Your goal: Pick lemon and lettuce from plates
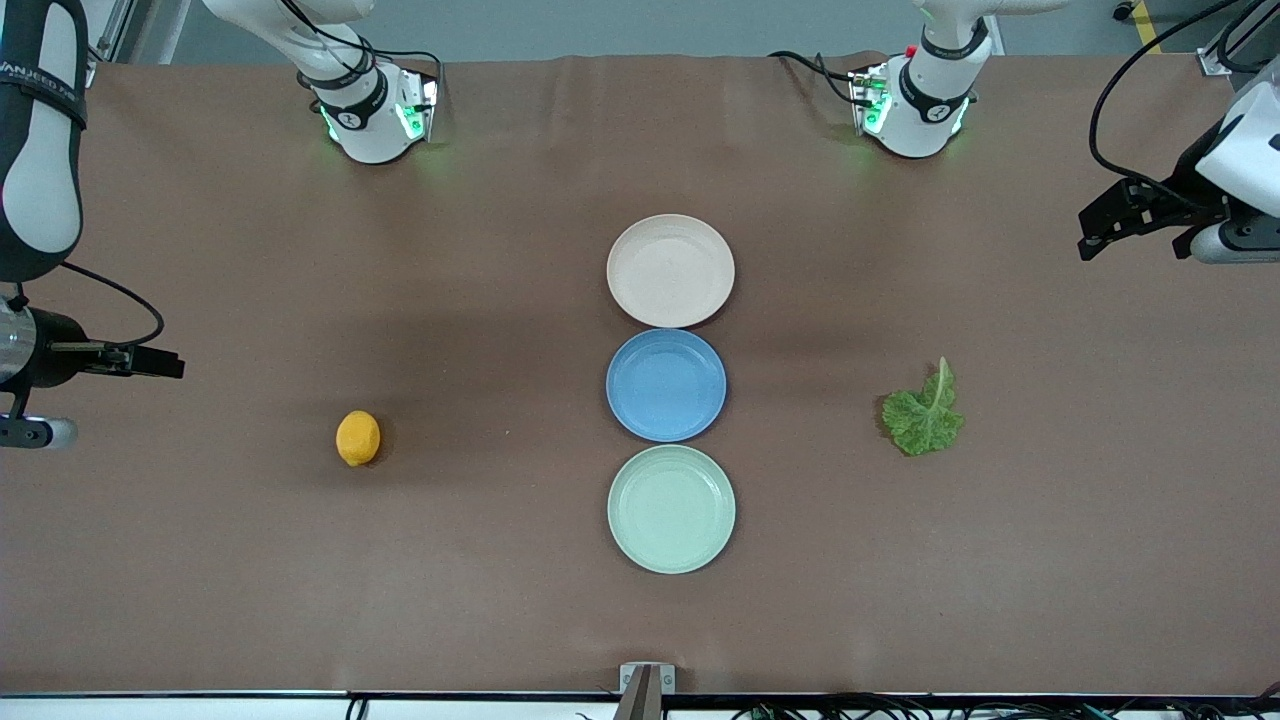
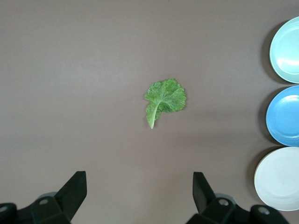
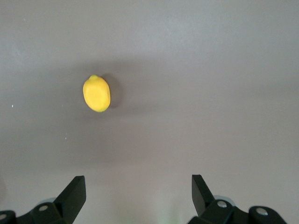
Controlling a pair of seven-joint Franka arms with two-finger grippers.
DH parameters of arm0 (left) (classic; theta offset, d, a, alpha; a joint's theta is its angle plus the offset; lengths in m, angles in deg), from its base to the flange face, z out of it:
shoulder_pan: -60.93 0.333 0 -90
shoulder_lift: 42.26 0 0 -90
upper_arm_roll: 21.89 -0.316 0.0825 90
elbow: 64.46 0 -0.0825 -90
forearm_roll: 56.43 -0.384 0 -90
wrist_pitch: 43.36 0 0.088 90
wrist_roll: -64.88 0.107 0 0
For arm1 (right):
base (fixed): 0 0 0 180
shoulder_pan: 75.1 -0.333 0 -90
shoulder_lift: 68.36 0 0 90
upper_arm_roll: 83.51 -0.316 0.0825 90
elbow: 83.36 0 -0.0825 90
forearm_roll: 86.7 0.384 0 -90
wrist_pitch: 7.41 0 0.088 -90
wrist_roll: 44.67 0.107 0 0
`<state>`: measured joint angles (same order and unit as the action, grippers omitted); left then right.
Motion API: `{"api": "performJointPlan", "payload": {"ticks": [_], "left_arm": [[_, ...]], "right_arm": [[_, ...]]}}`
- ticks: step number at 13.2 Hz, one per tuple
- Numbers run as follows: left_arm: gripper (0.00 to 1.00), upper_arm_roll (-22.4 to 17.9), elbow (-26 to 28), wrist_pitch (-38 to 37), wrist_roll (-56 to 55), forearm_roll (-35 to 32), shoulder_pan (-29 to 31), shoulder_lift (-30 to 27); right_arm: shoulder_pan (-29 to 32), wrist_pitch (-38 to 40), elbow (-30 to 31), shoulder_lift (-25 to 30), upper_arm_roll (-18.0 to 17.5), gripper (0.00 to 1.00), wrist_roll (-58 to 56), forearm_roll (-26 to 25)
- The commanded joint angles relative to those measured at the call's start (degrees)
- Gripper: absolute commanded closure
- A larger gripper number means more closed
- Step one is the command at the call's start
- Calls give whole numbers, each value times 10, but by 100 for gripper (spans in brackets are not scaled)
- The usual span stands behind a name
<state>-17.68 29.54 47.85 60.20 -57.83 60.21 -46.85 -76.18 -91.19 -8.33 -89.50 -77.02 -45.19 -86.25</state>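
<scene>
1. We log three plates in a row down the middle of the table: the white plate [image 1: 670, 270] nearest the bases, the blue plate [image 1: 666, 385] next, and the green plate [image 1: 671, 509] nearest the front camera. All three are bare.

2. The lemon [image 1: 358, 438] lies on the brown table [image 1: 500, 600] toward the right arm's end, well apart from every plate. The lettuce [image 1: 924, 412] lies on the table toward the left arm's end, likewise off the plates.

3. So both of the task's things already sit clear of the plates (whether they were lifted out and set there, one moment cannot tell us).

4. The right gripper [image 3: 138, 189] hangs over its own end of the table, fingers spread wide with nothing between them. The lemon lies ahead of the fingertips, off the midline toward one finger, with its long axis roughly along the reach.

5. The left gripper [image 2: 139, 186] hangs over its end, fingers likewise spread and bare. The lettuce lies ahead of them, nearly centred in the gap, with its stalk pointing back toward the fingers.

6. Each arm is plainly the nearer to its own item.
</scene>
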Motion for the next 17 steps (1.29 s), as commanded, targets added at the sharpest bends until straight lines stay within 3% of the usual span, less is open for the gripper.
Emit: {"api": "performJointPlan", "payload": {"ticks": [1,4,8,17], "left_arm": [[0,9,32,8,-11,-9,3,-27],[0,11,32,5,-12,-9,2,-30],[0,12,33,-6,-14,-8,1,-40],[0,11,30,-6,-13,-8,2,-38]], "right_arm": [[10,22,11,22,-9,0,3,10],[14,-8,70,75,-9,0,3,20],[16,-79,193,169,-9,0,0,19],[15,-74,230,249,-9,0,-6,9]]}}
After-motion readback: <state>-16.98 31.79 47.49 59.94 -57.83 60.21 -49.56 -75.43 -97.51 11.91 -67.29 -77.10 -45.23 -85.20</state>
